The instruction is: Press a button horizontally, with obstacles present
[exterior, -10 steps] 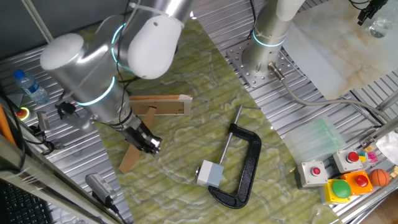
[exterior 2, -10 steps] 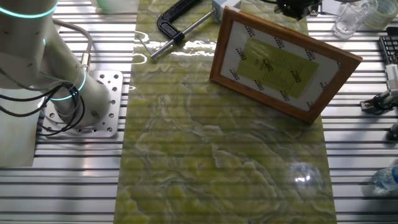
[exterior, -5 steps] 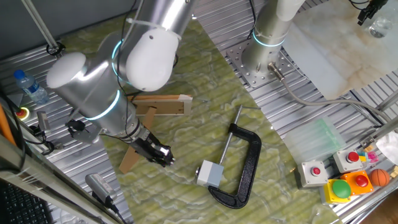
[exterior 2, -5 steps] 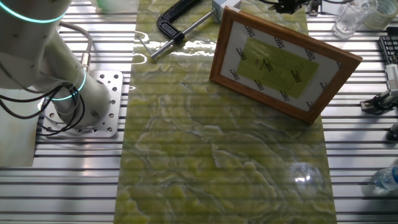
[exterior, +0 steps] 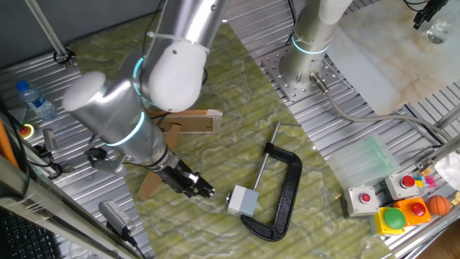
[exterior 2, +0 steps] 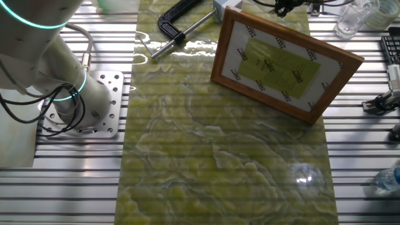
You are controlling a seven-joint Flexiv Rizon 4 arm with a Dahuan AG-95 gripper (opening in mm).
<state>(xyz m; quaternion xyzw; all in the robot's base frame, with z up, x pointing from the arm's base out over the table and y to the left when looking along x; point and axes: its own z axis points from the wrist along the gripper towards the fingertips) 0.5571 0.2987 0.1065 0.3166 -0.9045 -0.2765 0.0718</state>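
Note:
The button (exterior: 243, 201) is a small light-grey box with a darker side face, on the green mat inside the mouth of the black C-clamp (exterior: 285, 194). My gripper (exterior: 204, 191) is low over the mat, just left of the button, with a short gap between them; its dark fingertips are too small to tell their state. The wooden obstacle, a standing picture frame with its back leg, is behind my arm and is partly hidden by it. In the other fixed view the obstacle (exterior 2: 284, 62) stands as a wooden frame, with the button's box partly in view at the top edge and my gripper's fingers out of the picture.
Grey boxes with red buttons (exterior: 363, 198) and a yellow box with a green button (exterior: 394, 219) stand at the right edge. A second arm's base (exterior: 307, 54) is bolted at the back. A water bottle (exterior: 36, 101) stands at the left.
My gripper has moved right and slightly down along the mat, from beside the frame's back leg to close to the button's left side. The button, clamp and wooden frame have not moved.

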